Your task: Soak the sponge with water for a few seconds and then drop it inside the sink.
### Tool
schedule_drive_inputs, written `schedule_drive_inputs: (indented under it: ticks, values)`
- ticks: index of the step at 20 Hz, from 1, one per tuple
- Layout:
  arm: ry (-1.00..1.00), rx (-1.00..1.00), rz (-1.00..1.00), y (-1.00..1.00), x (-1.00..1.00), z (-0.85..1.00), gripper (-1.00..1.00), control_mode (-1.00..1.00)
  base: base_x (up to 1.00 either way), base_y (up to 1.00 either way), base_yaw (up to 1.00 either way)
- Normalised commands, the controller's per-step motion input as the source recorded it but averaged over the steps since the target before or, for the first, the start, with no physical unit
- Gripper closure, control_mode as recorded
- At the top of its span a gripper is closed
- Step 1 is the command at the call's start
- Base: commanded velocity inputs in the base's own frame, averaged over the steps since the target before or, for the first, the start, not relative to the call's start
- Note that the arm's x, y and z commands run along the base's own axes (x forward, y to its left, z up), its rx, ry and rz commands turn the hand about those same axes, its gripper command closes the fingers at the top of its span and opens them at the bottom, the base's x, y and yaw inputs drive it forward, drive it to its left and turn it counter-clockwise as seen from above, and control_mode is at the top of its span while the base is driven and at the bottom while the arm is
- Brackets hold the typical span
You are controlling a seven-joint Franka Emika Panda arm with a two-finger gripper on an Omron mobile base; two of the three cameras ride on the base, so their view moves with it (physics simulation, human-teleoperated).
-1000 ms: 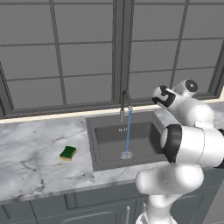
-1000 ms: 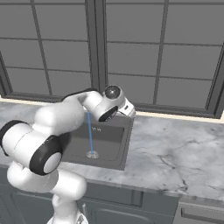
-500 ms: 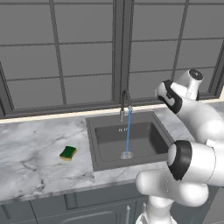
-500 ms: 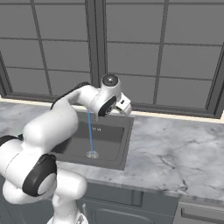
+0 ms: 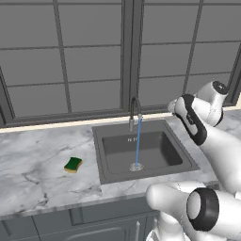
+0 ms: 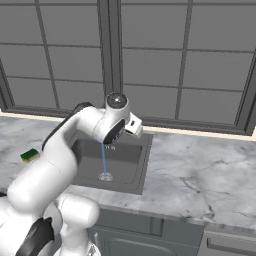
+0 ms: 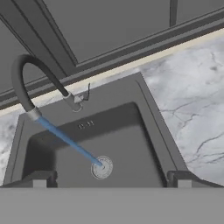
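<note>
Tool (image 7: 111,177) fingers (image 7: 39,178) are held wide apart and empty above the sink (image 7: 148,113), where water (image 5: 137,141) is seen running from the faucet (image 5: 134,109) to the drain (image 7: 101,167). On the marble surface (image 5: 37,164), the sponge (image 5: 73,164) is seen left of the basin.

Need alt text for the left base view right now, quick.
A green sponge lies on the marble counter left of the dark sink, where water streams from the faucet onto the drain.
</note>
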Motion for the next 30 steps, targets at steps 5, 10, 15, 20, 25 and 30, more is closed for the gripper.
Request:
schedule_drive_inputs:
  ticks: [5, 10, 15, 20, 25, 30]
  values:
    - [0.0, -0.08, 0.03, 0.14, -0.56, 0.0, -1.0, -1.0, 0.0, 0.0, 0.0]
    - [0.0, -0.07, 0.04, 0.5, -0.44, 0.0, -1.0, -1.0, 0.0, 0.0, 0.0]
    - [0.0, -0.05, 0.1, 0.68, -0.37, 0.0, -1.0, -1.0, 0.0, 0.0, 0.0]
    - [0.0, -0.05, 0.11, 0.69, -0.37, 0.0, -1.0, -1.0, 0.0, 0.0, 0.0]
    - [0.0, -0.01, 0.09, 0.71, -0.28, 0.0, -1.0, -1.0, 0.0, 0.0, 0.0]
    - [0.0, 0.0, 0.07, 0.67, -0.23, 0.0, -1.0, -1.0, 0.0, 0.0, 0.0]
